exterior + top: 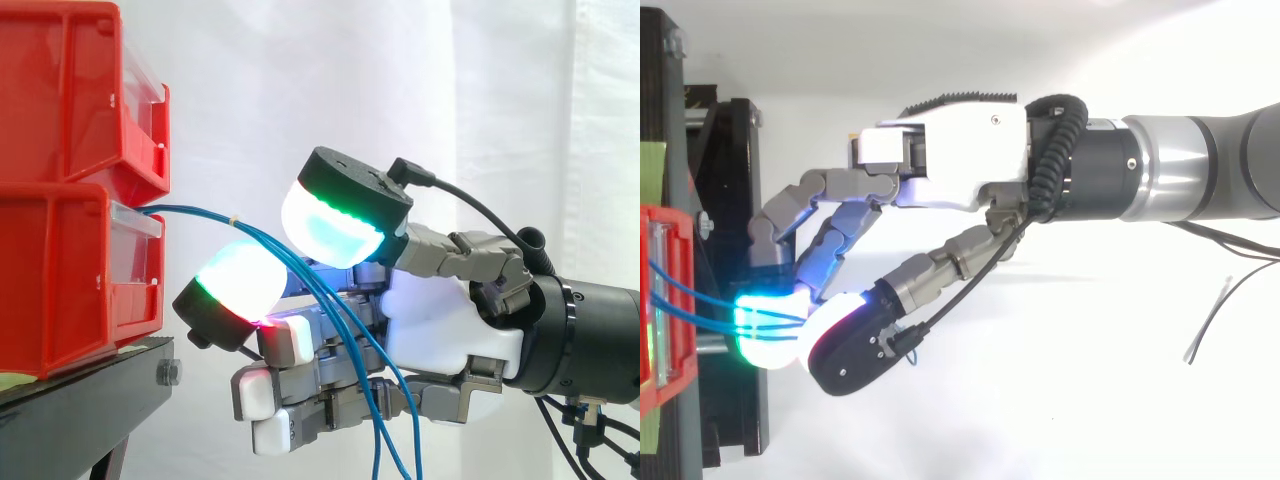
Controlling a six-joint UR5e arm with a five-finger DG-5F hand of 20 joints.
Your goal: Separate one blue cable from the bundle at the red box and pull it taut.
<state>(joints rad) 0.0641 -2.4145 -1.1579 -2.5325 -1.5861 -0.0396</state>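
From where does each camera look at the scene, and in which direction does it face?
Side view: beside the work, at about its height, facing level across the red bins on the black stand; the hand comes in from the right.
Top view: above the work, facing down; the hand and arm reach from the right toward the bins at the left.
Both share the hand, the red bins and the blue cables leaving them.

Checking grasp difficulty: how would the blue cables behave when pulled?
Probably floppy: the blue cables sag in loose curves from the red box. Likely light and slippery, being thin and smooth. They run close together, so neighbours may follow.
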